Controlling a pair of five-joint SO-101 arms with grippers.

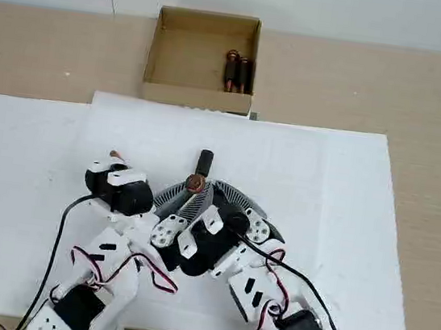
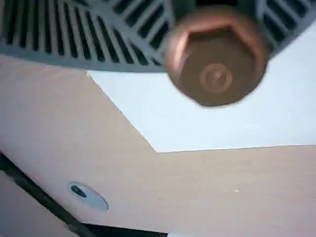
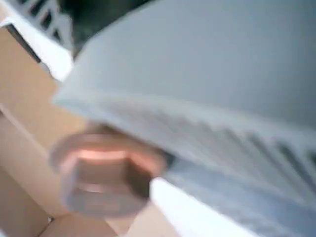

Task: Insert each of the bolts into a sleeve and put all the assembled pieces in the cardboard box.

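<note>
- Left gripper (image 1: 175,197), lower centre of the high view, is sitting just left of the bolt (image 1: 195,183); I cannot tell its grip
- The bolt is showing its copper head below the black sleeve (image 1: 204,161); both are looking small, stiff and slippery, so gripping across the sleeve seems safest
- Right gripper (image 1: 234,197) is sitting just right of the bolt; I cannot tell its grip either
- Cardboard box (image 1: 197,97), upper centre, is holding assembled pieces (image 1: 238,71) by its right wall

Robotics test bench indicated. A white paper sheet (image 1: 324,179) is laid on a pale wooden table (image 1: 440,104). Small robot arms (image 1: 100,275) with bare wiring (image 1: 57,233) are seated at the sheet's near edge. A cardboard box (image 1: 160,51) is set just beyond its far edge.
</note>
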